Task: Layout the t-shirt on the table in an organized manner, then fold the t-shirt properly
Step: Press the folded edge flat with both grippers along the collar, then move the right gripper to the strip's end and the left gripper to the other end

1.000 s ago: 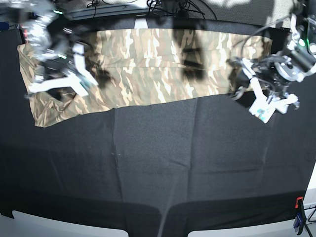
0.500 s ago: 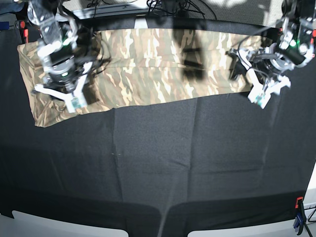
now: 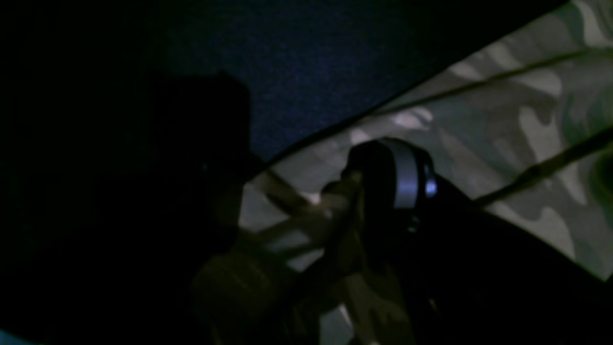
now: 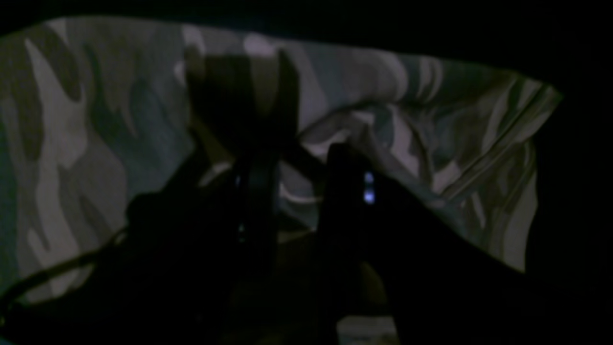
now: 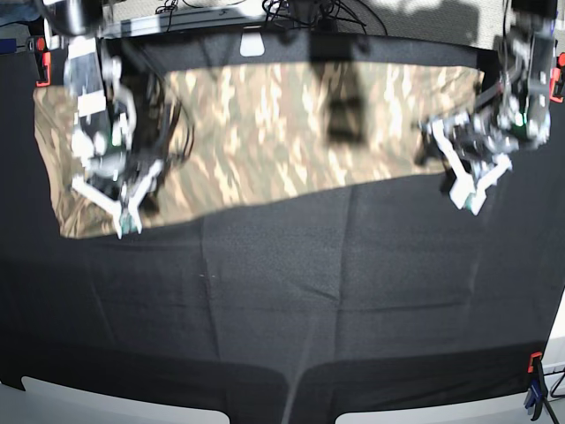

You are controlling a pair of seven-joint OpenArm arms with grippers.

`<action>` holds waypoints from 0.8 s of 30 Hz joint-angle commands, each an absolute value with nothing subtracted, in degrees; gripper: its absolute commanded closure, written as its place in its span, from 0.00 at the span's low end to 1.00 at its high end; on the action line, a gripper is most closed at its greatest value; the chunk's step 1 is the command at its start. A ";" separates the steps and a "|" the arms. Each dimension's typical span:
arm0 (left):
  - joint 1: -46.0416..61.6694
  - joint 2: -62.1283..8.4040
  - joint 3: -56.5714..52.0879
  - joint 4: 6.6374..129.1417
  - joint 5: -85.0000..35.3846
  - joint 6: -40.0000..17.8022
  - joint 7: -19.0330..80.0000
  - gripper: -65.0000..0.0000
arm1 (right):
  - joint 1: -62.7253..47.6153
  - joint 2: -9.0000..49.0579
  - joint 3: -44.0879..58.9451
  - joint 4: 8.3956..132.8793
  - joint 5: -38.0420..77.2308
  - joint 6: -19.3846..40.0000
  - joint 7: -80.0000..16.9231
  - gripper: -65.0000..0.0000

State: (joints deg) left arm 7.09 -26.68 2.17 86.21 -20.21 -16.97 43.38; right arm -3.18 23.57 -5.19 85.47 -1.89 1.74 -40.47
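Observation:
The camouflage t-shirt (image 5: 274, 124) lies spread wide along the far side of the black table (image 5: 291, 300) and looks blurred. My right gripper (image 5: 124, 210) is on its near left part. In the right wrist view the dark fingers (image 4: 258, 182) are part open over a raised fold of the t-shirt (image 4: 407, 124). My left gripper (image 5: 466, 187) is at the shirt's near right corner. In the dim left wrist view the gripper (image 3: 306, 206) is part open over the t-shirt's edge, with the black table (image 3: 306, 62) beyond.
Cables and equipment (image 5: 300, 13) run along the table's far edge. A red clamp (image 5: 41, 66) sits at the far left, and a red and blue clamp (image 5: 532, 389) at the near right corner. White table edges (image 5: 106, 402) show at the front.
Both arms have come in and lowered onto the shirt's ends. The shirt is now blurred and its near edge has shifted, sagging toward me on the left.

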 commanded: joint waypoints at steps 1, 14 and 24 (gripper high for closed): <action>7.14 -27.53 1.87 85.73 -17.98 -15.86 46.35 0.43 | -2.50 24.14 -4.86 85.49 -2.98 1.43 -41.30 0.68; 5.26 -27.51 1.87 96.27 -18.04 -15.86 50.65 0.43 | -1.48 23.97 -4.89 91.81 -2.94 1.50 -42.09 0.68; 5.45 -28.05 1.85 116.11 -18.02 -7.14 56.10 0.43 | -1.45 23.94 -1.98 104.29 -2.70 0.78 -42.63 0.68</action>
State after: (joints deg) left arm 6.04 -27.42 2.24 115.18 -18.13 -7.53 57.04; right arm -2.42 23.27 -2.63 103.24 -1.83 1.63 -43.68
